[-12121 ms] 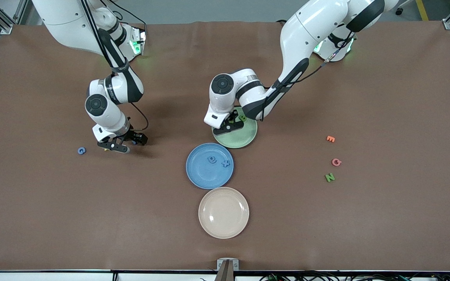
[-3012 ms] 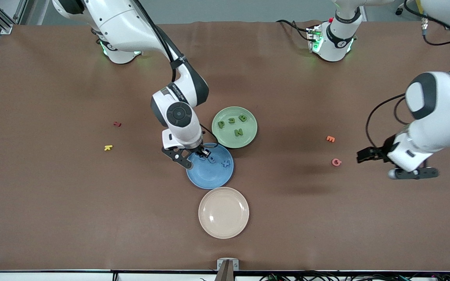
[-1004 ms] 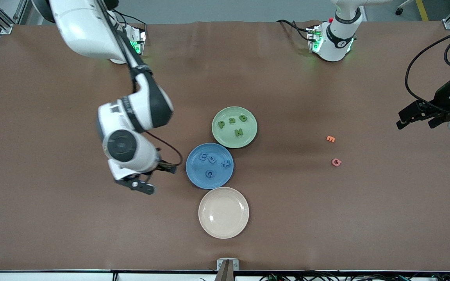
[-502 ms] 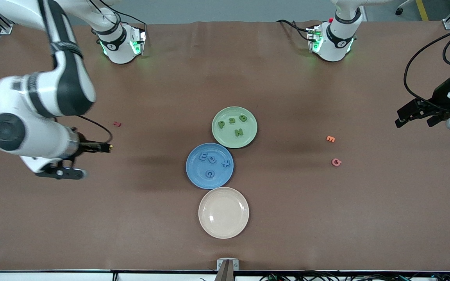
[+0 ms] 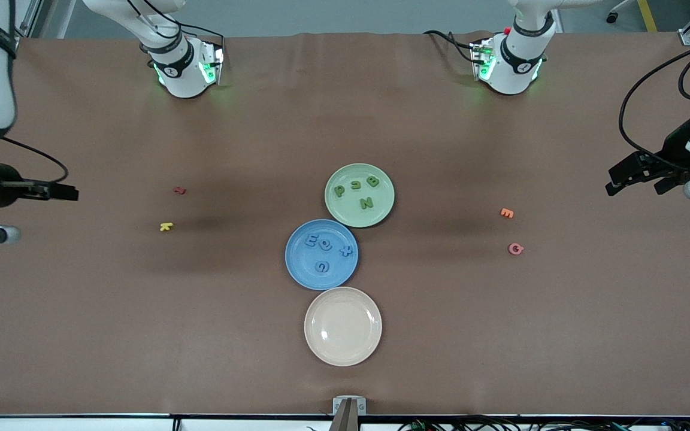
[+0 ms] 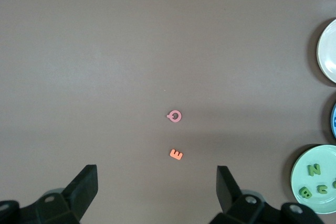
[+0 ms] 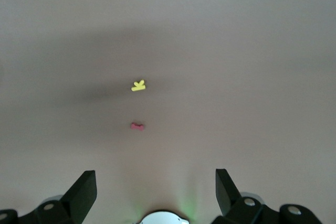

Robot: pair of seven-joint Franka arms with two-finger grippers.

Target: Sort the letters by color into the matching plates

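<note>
Brown table [image 5: 141,335]. Mid-table, the green plate [image 5: 381,206] holds four green letters [image 5: 366,203] and the blue plate [image 5: 302,272] four blue letters [image 5: 311,242], so sorting looks finished. Both empty grippers are wide open over the end edges: left gripper [image 5: 644,176], right gripper [image 5: 15,209] partly cut off.

Robotics lab: framed bench [image 5: 81,335], cabling [image 5: 453,425].

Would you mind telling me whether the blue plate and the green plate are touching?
Yes. In the front view the blue plate's rim meets the green plate's rim with no brown table showing between.
</note>
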